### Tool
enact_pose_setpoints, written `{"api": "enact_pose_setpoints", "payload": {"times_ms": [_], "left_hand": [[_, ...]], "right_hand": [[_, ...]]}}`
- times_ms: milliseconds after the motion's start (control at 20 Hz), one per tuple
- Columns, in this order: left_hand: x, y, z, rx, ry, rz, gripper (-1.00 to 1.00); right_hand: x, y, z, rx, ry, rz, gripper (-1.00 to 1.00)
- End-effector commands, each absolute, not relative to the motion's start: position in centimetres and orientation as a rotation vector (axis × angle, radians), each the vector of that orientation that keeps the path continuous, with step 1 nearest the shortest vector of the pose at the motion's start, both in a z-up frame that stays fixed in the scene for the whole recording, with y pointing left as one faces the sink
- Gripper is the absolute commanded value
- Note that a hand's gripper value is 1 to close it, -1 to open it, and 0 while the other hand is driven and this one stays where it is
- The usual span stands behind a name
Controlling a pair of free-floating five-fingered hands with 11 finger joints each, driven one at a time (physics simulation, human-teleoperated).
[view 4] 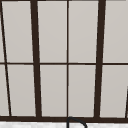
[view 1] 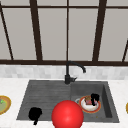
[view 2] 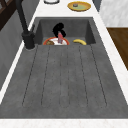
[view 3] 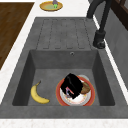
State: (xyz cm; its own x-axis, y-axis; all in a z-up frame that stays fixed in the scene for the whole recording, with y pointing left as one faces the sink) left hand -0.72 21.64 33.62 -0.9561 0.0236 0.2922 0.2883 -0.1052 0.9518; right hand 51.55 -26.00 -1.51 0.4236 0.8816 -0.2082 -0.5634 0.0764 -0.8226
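- The window (view 4: 67, 60) behind has pale panes split by dark, slim bars, flat and matte.
- The sink (view 1: 45, 95) is speckled grey stone: a ribbed draining board on one side, a deep square basin on the other, with a black curved faucet (view 1: 68, 72) at the back edge.
- A glossy red ball (view 1: 67, 115) sits right up front, smooth and round.
- In the basin lies a round plate (view 3: 86, 98), white with an orange-red rim, carrying brownish food; a curved yellow banana (view 3: 37, 95) lies apart from it on the basin floor.
- The right hand (view 1: 94, 98) is down over the plate, fingers curled on a small pink item (view 2: 60, 38) that stands on it; I judge the grasp made and the lift not yet done.
- The left hand (view 1: 35, 114) hangs over the draining board's near edge; I cannot tell how its fingers stand.
- Yellow dishes (view 1: 3, 105) rest on the white counter.
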Motion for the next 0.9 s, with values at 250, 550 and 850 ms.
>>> {"api": "enact_pose_setpoints", "payload": {"times_ms": [250,550,850], "left_hand": [[-0.7,21.6,33.6,-0.35,-1.971,-2.182,0.0],[-0.7,21.6,33.6,-0.35,-1.971,-2.182,0.0],[-0.7,21.6,33.6,-0.35,-1.971,-2.182,0.0]], "right_hand": [[49.6,-28.3,3.7,-0.923,-0.35,1.059,1.0],[48.7,-29.3,8.4,-0.93,-0.349,1.076,1.0],[47.8,-29.9,12.8,-0.91,-0.335,1.08,1.0]]}}
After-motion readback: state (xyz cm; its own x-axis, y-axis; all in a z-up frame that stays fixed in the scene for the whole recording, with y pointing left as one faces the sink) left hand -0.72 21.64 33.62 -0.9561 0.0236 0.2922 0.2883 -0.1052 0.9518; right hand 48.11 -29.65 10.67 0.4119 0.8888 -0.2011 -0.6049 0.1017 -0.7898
